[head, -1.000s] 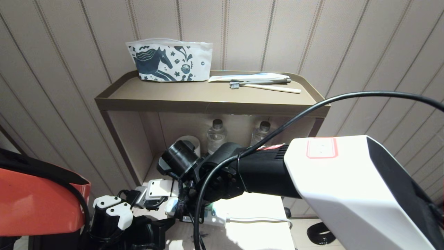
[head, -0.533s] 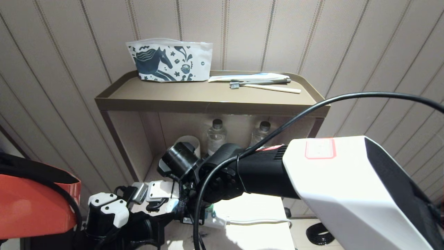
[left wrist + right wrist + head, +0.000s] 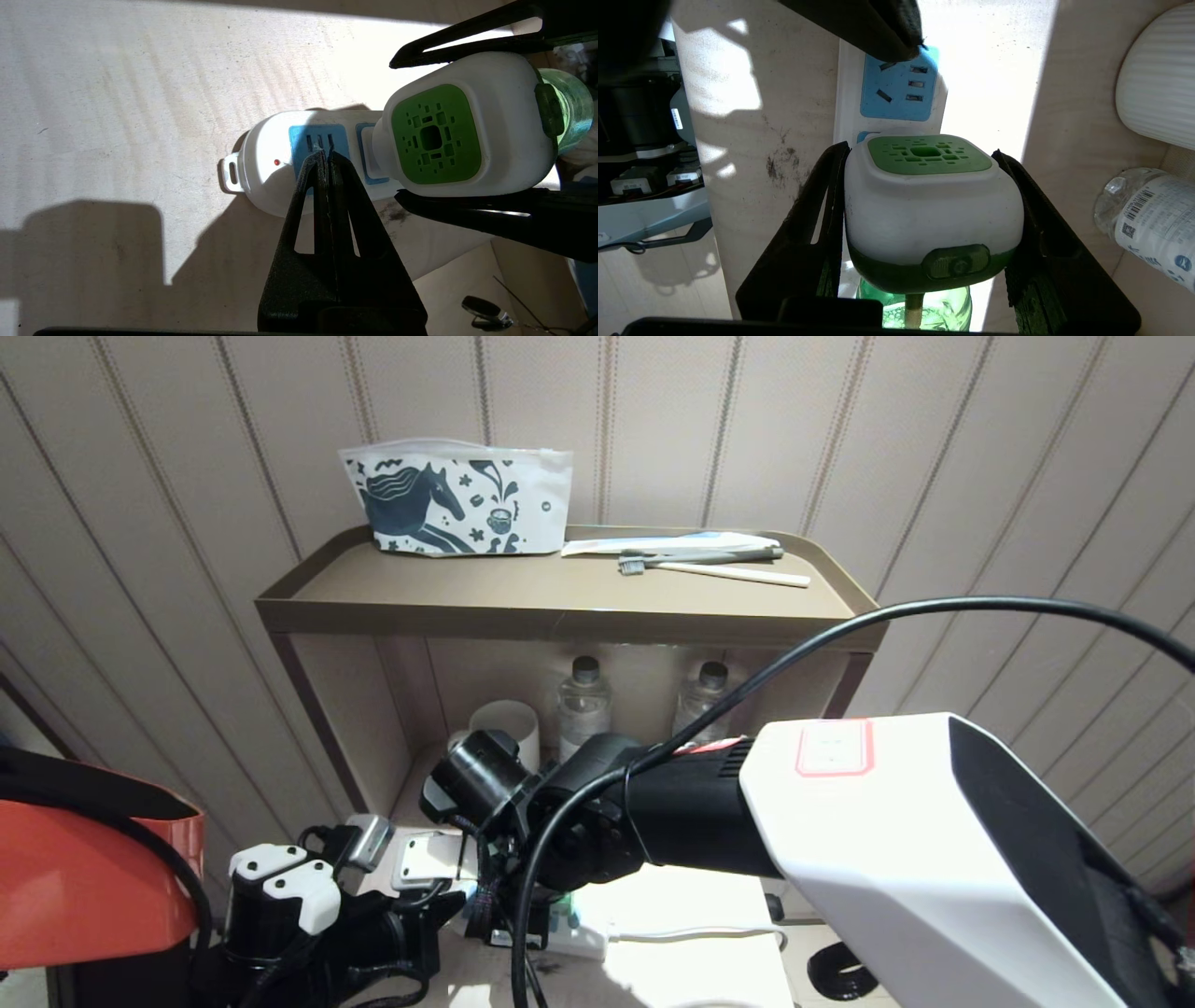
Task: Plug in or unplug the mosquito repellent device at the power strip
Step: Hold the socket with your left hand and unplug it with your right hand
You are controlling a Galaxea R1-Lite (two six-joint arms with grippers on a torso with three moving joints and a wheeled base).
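Right tool (image 3: 924, 214) is clamped on the white body of the mosquito repellent device (image 3: 931, 205), one finger on each side. The device sits at the second socket of the power strip (image 3: 271, 161); whether its pins are fully seated cannot be judged. Left tool (image 3: 327, 156), fingers pressed together and empty, bears down on the strip's end socket, apparently bracing it. Separation or insertion remains unconfirmed.

White right forearm shell (image 3: 896, 859) bears a red-outlined label; black wrist (image 3: 653, 812), looping black cable (image 3: 794, 649), orange-red panel (image 3: 84, 887) lower left.
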